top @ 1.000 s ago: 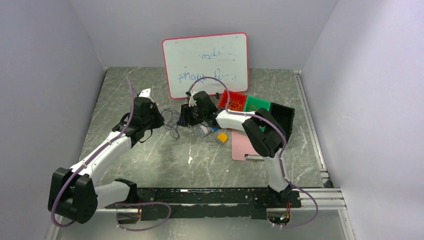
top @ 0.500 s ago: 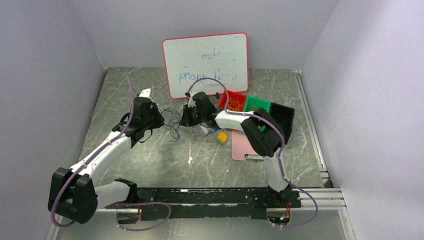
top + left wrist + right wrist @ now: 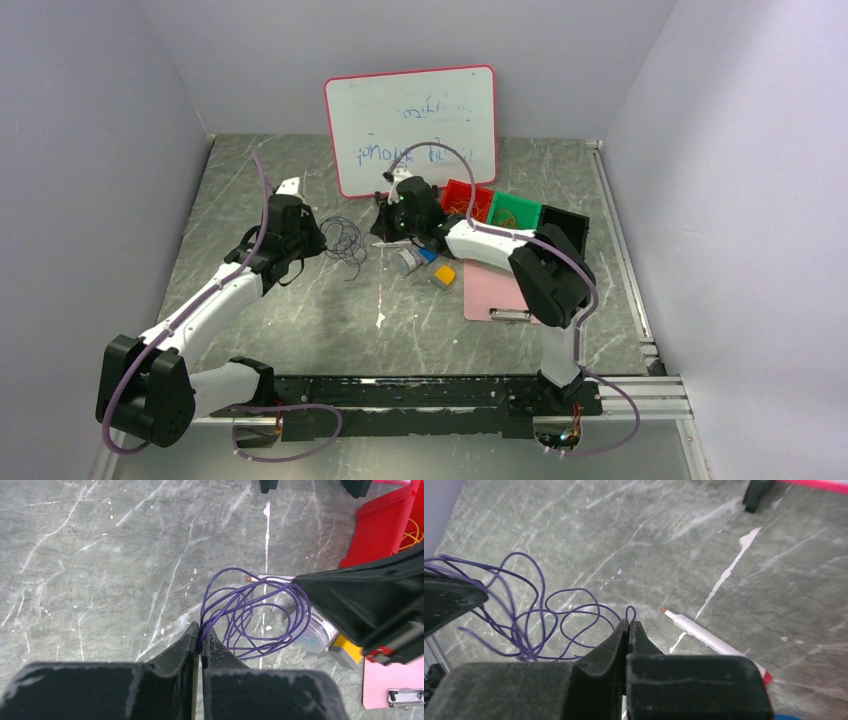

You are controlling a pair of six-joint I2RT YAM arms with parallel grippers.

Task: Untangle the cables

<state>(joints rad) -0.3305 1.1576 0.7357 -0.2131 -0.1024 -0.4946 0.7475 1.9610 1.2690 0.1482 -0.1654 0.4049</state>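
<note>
**Desk:** What sits nearest the arm bases?

**Operator:** I see bare grey worktop first; further out on my right lies a pink clipboard; just past its corner are a yellow block and a clear round tub, close together.

**Desk:** And the pincers?

**Operator:** The left pincer has its fingers pressed together on the purple cable; the strand rises out of the tips and fans into several loose loops. The right pincer is likewise clamped on that cable; I see a tiny loop poking out above its fingertips. The coils sit between the two pincers, near the middle of the worktop and left of the tub; I cannot tell whether they touch the surface. A white marker pen with a reddish tip lies just beside the right pincer.

**Desk:** Further back?

**Operator:** A red bin holds orange wires; a green bin and a black bin follow in a row to its right; behind them all a pink-framed whiteboard stands at the back wall.
</note>
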